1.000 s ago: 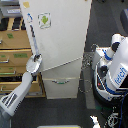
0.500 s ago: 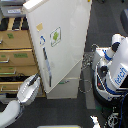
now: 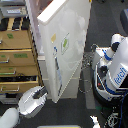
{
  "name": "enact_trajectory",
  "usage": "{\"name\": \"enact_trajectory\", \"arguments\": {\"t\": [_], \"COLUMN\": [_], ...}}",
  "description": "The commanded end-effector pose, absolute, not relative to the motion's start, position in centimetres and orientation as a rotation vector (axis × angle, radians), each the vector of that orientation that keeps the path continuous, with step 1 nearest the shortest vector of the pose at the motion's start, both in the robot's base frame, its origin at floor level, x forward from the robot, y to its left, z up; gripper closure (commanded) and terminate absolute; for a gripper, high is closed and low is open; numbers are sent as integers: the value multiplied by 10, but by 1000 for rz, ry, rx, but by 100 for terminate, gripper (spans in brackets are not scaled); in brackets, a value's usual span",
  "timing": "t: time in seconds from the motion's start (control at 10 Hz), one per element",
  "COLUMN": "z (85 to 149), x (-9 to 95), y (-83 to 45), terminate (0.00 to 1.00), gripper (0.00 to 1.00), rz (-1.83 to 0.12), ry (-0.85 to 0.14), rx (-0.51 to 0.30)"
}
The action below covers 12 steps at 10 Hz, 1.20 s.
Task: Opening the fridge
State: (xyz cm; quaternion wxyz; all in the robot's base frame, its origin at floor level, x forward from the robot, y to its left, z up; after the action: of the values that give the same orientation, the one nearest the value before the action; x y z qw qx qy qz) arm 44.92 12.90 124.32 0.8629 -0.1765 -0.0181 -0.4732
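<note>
the fridge (image 3: 67,47) stands in the middle of the exterior view, between the wooden drawer cabinet (image 3: 17,60) on the exterior view's left and the white-and-blue robot body (image 3: 114,70) on the exterior view's right. its large upper door (image 3: 70,45) is swung partly out from the body, its edge turned toward the camera, so the opening looks only partly done; what is left, at a guess, is a wider swing and letting go. the inside of the fridge is hidden behind the door. the arm (image 3: 10,117) reaches up from the near left corner, forearm rising toward the door's lower edge. the gripper (image 3: 41,93) sits just beside or against that edge, but it is blurred: i cannot tell whether the fingers are clenched on the door or released
</note>
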Motion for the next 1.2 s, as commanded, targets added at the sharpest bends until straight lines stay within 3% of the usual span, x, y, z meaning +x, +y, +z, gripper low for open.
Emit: {"name": "enact_trajectory", "arguments": {"t": [0.1,0.3,0.5,0.6,0.7,0.9,1.2], "z": [1026,1007,1046,1086,1187,1259,1193], "x": [615,624,596,566,490,423,448], "y": [136,87,-4,-38,-100,-147,-52], "terminate": [0,0,0,0,0,0,0], "gripper": [0,0,0,0,0,0,0], "rz": [-735,-773,-886,-944,-1043,-1157,-1085], "ry": [-1,9,-41,-80,-184,-277,-270], "rx": [-85,-77,-125,-146,-209,-302,-240]}}
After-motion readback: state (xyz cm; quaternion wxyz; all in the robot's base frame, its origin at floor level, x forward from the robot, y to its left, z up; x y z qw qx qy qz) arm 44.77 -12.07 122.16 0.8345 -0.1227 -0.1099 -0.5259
